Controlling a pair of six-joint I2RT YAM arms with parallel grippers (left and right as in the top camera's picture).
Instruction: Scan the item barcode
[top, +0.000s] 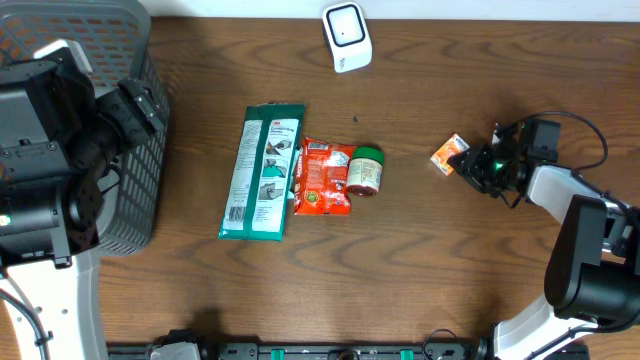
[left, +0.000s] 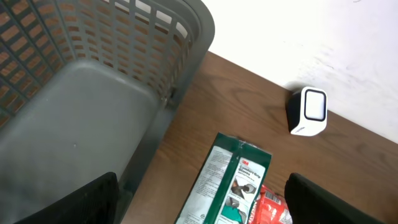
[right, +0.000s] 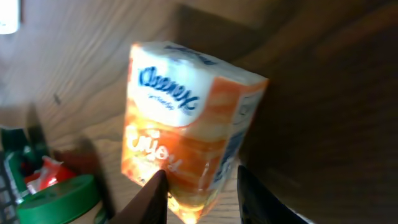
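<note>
A small orange and white Kleenex tissue pack (top: 450, 155) lies at the table's right side, and it fills the right wrist view (right: 186, 118). My right gripper (top: 472, 160) reaches it from the right. Its jaws (right: 202, 186) straddle the pack's near corner: one finger touches the wrapper, and the other stands a sliver off it. The white barcode scanner (top: 347, 37) stands at the far edge, also in the left wrist view (left: 309, 112). My left gripper (left: 205, 205) hangs wide open and empty by the basket, above its right rim.
A grey plastic basket (top: 130, 180) fills the left side (left: 155, 37). In the middle lie a green and white glove pack (top: 262, 170), a red packet (top: 322, 177) and a green-lidded jar (top: 365, 170).
</note>
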